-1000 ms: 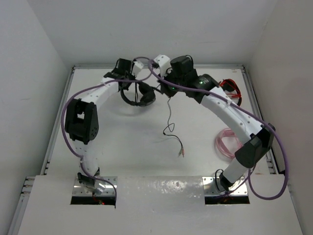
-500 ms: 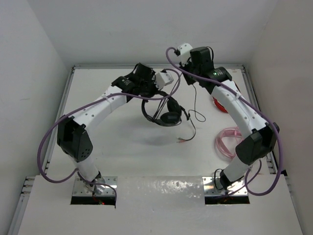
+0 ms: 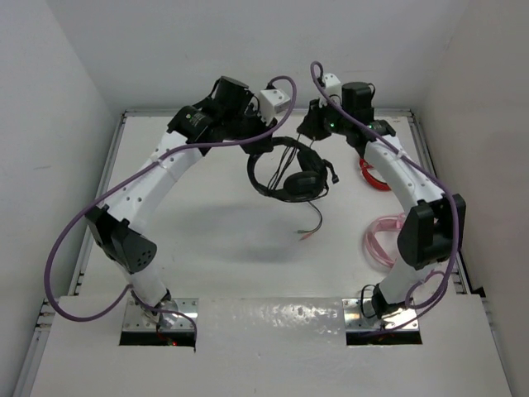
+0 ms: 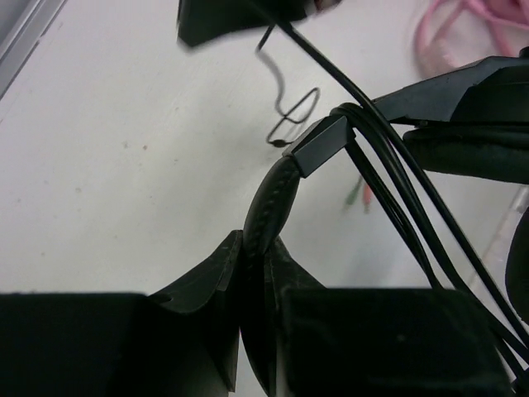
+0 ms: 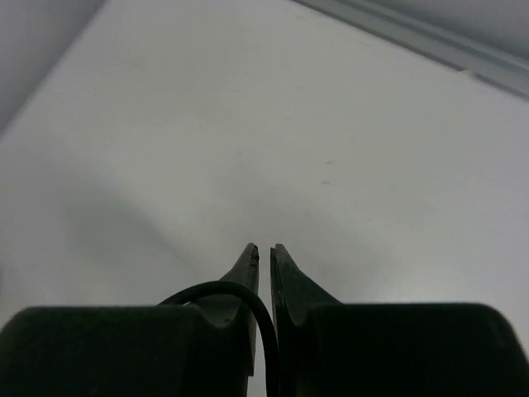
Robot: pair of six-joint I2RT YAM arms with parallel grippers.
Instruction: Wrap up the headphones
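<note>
The black headphones [image 3: 289,178] hang in the air over the back middle of the table. My left gripper [image 3: 266,147] is shut on their padded headband [image 4: 266,217]. In the left wrist view, several strands of the thin black cable [image 4: 397,207] run across the headband's end by an earcup [image 4: 475,153]. The cable's loose end [image 3: 312,225] dangles to the table. My right gripper [image 3: 316,126] hovers just behind the headset. Its jaws [image 5: 264,248] stand almost together, and the cable [image 5: 266,327] passes down between them.
A red headset [image 3: 372,175] lies at the back right under the right arm. A pink headset [image 3: 382,240] lies nearer on the right and also shows as the pink headset [image 4: 450,37] in the left wrist view. The raised table rim [image 3: 107,165] runs along the sides.
The left arm has carried the headphones from the back left to the middle. The right gripper has swung round them, and the loose cable loop still hangs free below the headset.
</note>
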